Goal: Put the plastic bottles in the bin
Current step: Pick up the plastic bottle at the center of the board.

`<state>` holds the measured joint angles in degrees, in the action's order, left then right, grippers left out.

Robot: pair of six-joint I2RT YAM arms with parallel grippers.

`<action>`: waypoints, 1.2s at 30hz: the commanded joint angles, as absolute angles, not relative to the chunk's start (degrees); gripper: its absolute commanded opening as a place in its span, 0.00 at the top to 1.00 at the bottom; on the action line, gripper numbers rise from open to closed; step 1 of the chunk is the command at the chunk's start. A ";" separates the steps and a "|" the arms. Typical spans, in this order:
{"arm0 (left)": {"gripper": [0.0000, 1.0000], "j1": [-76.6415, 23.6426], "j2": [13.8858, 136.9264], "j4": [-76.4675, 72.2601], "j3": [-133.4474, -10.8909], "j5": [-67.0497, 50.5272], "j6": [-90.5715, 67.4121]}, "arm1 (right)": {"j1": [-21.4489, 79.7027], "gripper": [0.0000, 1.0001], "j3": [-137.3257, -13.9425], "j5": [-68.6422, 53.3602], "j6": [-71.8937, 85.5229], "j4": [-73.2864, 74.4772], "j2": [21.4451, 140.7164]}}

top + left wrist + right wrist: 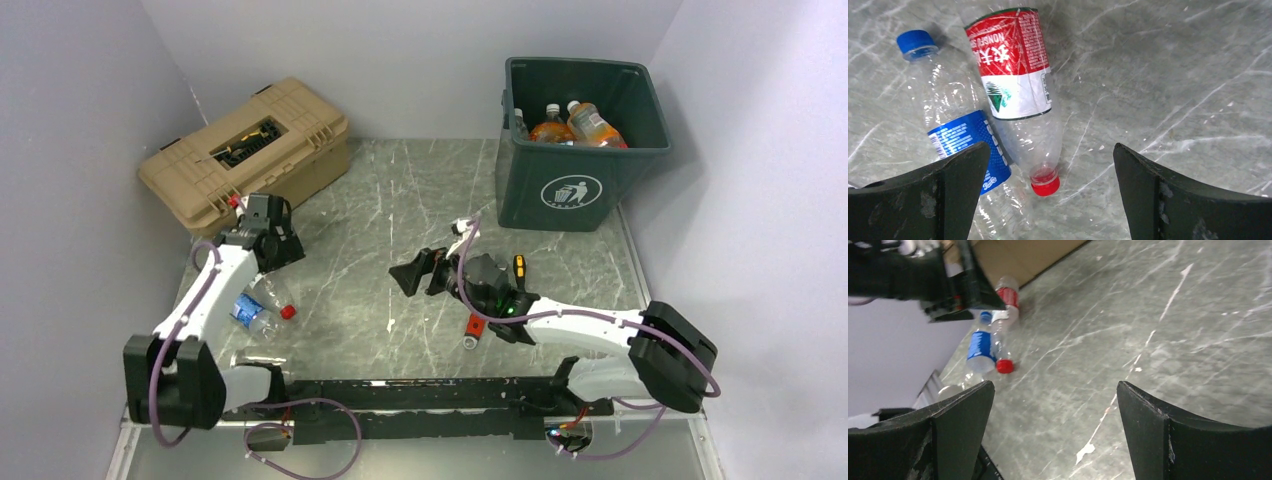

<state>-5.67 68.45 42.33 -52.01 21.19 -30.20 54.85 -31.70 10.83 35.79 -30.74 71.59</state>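
Black and spread wide, the left hand (1050,150) hung empty just above two clear crushed bottles lying close together on the marbled surface (400,200): a red-labelled bottle (1013,65) with a red cap and a blue-labelled bottle (968,140) with a blue cap. The right hand (1055,385), its jaws equally apart and gripping nothing, was over bare surface near the middle, well apart from both. Farther out, the dark green bin (575,190) stood upright at the far right with two orange bottles (552,128) showing inside, and the tan toolbox (250,150) sat far left.
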 commanded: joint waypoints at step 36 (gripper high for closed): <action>0.39 -6.85 84.57 31.54 -48.47 18.58 -41.86 | 57.48 0.03 -25.08 7.25 38.02 -38.77 66.11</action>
